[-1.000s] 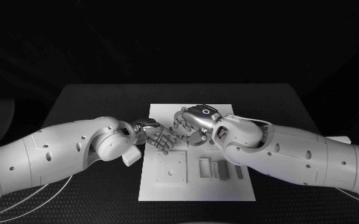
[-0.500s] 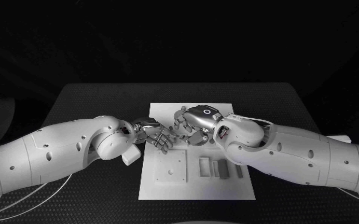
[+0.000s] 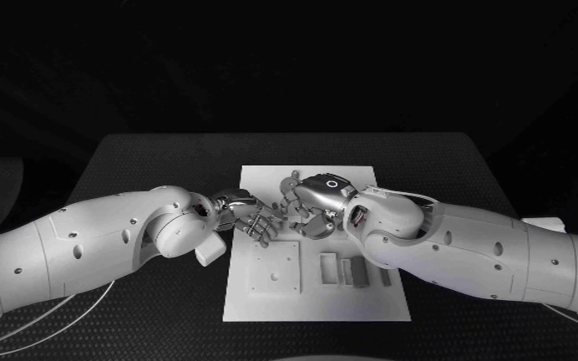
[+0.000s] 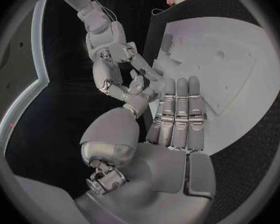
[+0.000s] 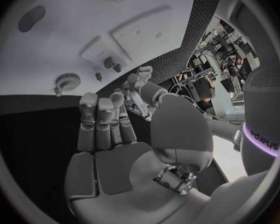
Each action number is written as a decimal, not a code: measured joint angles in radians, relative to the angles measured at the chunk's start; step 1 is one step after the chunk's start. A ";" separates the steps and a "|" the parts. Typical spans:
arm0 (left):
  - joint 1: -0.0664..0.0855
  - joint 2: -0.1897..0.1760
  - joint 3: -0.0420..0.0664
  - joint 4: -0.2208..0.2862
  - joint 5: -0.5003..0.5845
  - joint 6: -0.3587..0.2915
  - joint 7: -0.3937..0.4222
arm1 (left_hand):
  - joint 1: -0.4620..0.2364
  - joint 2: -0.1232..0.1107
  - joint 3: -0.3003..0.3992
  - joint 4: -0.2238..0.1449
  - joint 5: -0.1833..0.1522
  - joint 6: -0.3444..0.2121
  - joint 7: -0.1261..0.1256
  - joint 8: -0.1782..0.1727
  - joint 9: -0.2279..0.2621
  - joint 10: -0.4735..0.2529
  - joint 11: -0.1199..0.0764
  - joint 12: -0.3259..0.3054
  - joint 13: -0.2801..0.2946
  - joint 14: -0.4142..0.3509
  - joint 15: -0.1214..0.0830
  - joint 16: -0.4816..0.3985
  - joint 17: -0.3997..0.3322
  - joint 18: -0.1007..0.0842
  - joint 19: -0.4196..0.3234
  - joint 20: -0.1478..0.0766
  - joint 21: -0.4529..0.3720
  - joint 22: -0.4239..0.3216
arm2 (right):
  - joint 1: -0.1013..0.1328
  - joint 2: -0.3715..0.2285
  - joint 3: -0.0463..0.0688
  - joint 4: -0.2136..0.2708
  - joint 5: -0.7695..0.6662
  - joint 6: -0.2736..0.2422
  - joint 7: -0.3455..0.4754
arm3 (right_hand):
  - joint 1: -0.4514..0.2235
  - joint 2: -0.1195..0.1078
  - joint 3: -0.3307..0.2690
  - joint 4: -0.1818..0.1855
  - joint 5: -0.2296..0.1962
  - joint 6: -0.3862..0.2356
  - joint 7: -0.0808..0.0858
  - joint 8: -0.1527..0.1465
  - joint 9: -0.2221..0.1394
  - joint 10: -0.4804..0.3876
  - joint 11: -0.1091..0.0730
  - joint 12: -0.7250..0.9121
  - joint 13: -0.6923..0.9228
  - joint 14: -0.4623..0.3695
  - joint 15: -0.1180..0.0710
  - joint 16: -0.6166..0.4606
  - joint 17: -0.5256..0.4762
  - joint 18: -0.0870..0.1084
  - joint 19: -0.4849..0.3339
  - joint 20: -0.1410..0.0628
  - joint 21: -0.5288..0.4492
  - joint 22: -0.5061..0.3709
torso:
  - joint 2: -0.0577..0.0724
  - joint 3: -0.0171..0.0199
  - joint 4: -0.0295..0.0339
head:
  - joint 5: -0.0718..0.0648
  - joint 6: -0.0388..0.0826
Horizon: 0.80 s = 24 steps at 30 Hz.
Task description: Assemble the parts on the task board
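Both hands are hovering over the board (image 3: pixel 316 294): left hand (image 3: pixel 250 219) and right hand (image 3: pixel 310 204), fingers released, grasping nothing; the long parts (image 3: pixel 353 272) are lying nearer the right hand.

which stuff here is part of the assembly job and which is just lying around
Part of the job:
- task board
- square plate on the board
- upright parts near the board's front
- left hand
- right hand

Just there:
- black table
- white cables under the left arm
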 measured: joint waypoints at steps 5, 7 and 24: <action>0.000 -0.001 0.000 -0.002 0.000 -0.001 0.001 | 0.000 0.000 -0.001 0.001 0.000 0.000 0.000 0.004 0.001 0.000 0.000 0.000 0.000 0.000 0.000 0.000 0.001 0.000 0.000 0.000 0.000 0.000 | -0.003 -0.005 -0.001 0.006 0.002 0.004 0.003 | -0.004 0.007 -0.003 -0.003 0.000 0.002 0.002 0.006 -0.002 0.000 0.000 0.000 -0.001 0.001 -0.001 0.000 0.000 0.000 0.000 0.000 0.001 0.000 | 0.000 -0.0002 -0.0001 | 0.000 -0.001; 0.000 -0.001 0.000 -0.002 -0.001 -0.001 0.001 | 0.000 0.000 -0.001 0.001 0.000 0.000 0.000 0.004 0.001 0.000 0.000 0.000 0.000 0.000 0.000 0.000 0.001 0.000 0.000 0.000 0.000 0.001 | -0.004 -0.007 -0.001 0.007 0.003 0.005 0.004 | -0.004 0.007 -0.003 -0.003 0.000 0.004 0.004 0.006 -0.003 0.003 -0.003 0.000 -0.001 0.002 -0.001 0.000 0.000 0.000 0.000 0.000 0.004 0.000 | 0.000 -0.0002 -0.0003 | 0.000 -0.001; 0.000 -0.003 -0.001 -0.002 -0.002 -0.003 0.001 | 0.000 0.000 -0.002 0.001 0.001 0.000 0.000 0.004 0.001 0.003 0.003 0.000 0.002 0.004 -0.004 0.000 0.004 0.000 0.000 0.000 0.000 0.001 | -0.013 -0.009 -0.002 0.008 0.013 0.011 0.011 | -0.004 0.015 -0.003 -0.003 0.000 0.004 0.004 0.010 -0.005 0.003 -0.003 0.000 -0.003 0.005 -0.005 0.000 0.000 0.000 0.000 0.000 0.004 0.000 | 0.000 -0.0002 -0.0006 | -0.001 0.000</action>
